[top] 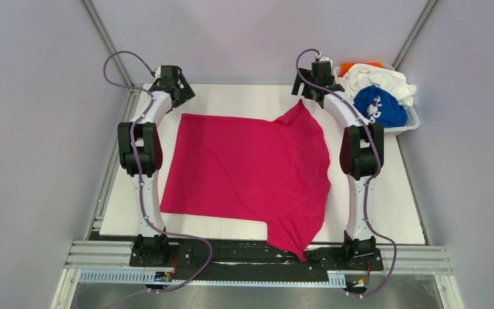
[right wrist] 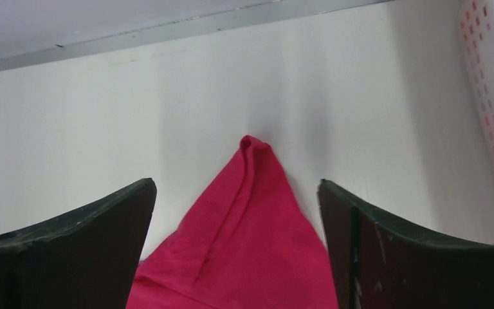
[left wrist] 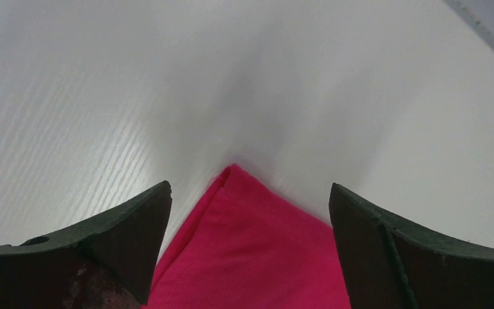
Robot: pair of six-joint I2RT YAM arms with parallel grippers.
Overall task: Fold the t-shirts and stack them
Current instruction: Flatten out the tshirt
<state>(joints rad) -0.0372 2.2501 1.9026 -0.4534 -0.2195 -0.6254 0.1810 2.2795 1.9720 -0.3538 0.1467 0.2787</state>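
Tools both gape released: left tool [left wrist: 249, 193] and right tool [right wrist: 237, 187] each straddle a far corner of the pink shirt [top: 244, 170], spread on the worktop [top: 231, 96]; other shirts [top: 379, 80] fill the basket [top: 412, 120]

I see a white table [top: 244, 96] boxed in by plain, pale grey walls: one on the left [top: 32, 129], one at the back [top: 257, 32] and one on the right [top: 476, 193]. Slim metal struts [top: 106, 38] run up the two far corners. A ribbed aluminium rail [top: 103, 254] lies along the near edge, with a dull grey metal sheet [top: 264, 297] below it. The light is soft and even, throwing only faint shadows. A white basket [top: 410, 126] sits at the far right corner.
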